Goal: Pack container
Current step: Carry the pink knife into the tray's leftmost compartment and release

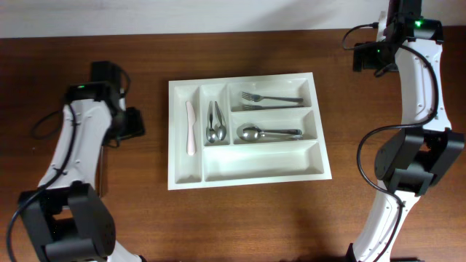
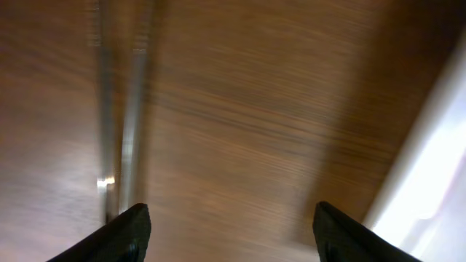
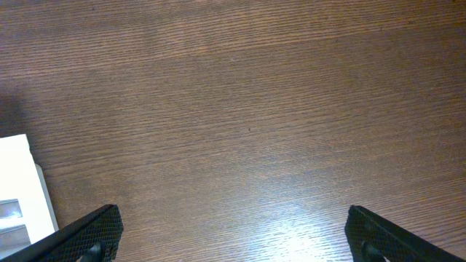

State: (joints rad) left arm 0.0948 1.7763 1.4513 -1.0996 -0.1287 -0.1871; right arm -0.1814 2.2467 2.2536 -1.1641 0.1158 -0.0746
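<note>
The white cutlery tray (image 1: 247,171) lies in the middle of the table. Its left upright slot holds a pale knife (image 1: 191,127). The second upright slot holds metal spoons (image 1: 215,122). The top long slot holds forks (image 1: 268,99), the middle long slot holds spoons (image 1: 263,133), and the bottom long slot is bare. My left gripper (image 2: 231,229) is open and empty over wood with two thin metal sticks on it, left of the tray, whose white edge shows at the right of the left wrist view (image 2: 429,182). My right gripper (image 3: 233,233) is open and empty at the far right; a tray corner (image 3: 18,189) shows in its view.
The table is dark brown wood (image 1: 240,225). The left arm (image 1: 80,138) stands left of the tray and the right arm (image 1: 419,94) right of it. A pale wall runs along the far table edge (image 1: 182,14).
</note>
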